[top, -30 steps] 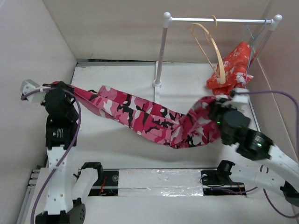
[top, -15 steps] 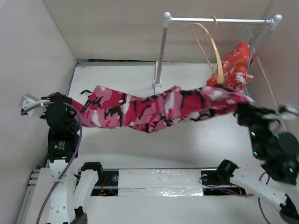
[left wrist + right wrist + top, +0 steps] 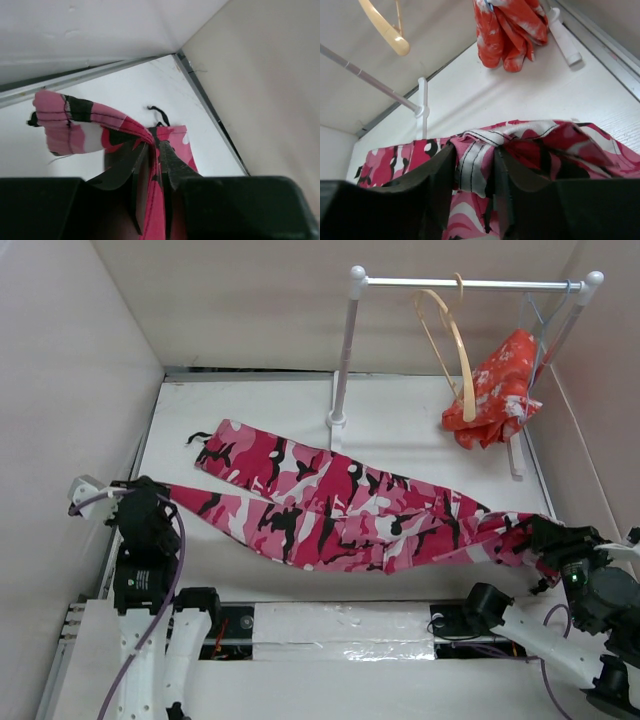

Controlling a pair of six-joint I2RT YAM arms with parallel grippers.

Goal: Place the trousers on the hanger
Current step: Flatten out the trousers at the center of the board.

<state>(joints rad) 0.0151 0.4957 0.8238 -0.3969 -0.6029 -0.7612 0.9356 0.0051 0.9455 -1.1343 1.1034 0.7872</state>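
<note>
The camouflage trousers (image 3: 340, 510) are stretched across the table between my two arms. My left gripper (image 3: 160, 495) at the near left is shut on one end of the trousers (image 3: 155, 150). My right gripper (image 3: 530, 540) at the near right is shut on the other end, where a white band (image 3: 477, 155) sits between the jaws. The tan wooden hanger (image 3: 455, 340) hangs by its hook on the rail at the back right, well beyond both grippers; its arm tip also shows in the right wrist view (image 3: 387, 30).
A white clothes rail (image 3: 470, 283) on a post (image 3: 343, 350) stands at the back. An orange-red floral cloth (image 3: 495, 390) hangs at its right end, next to the hanger. Walls close the left, back and right sides.
Both arms have pulled back toward the near edge with the trousers. The trousers have dropped from a raised sag near the rail to a low stretch across the table's front.
</note>
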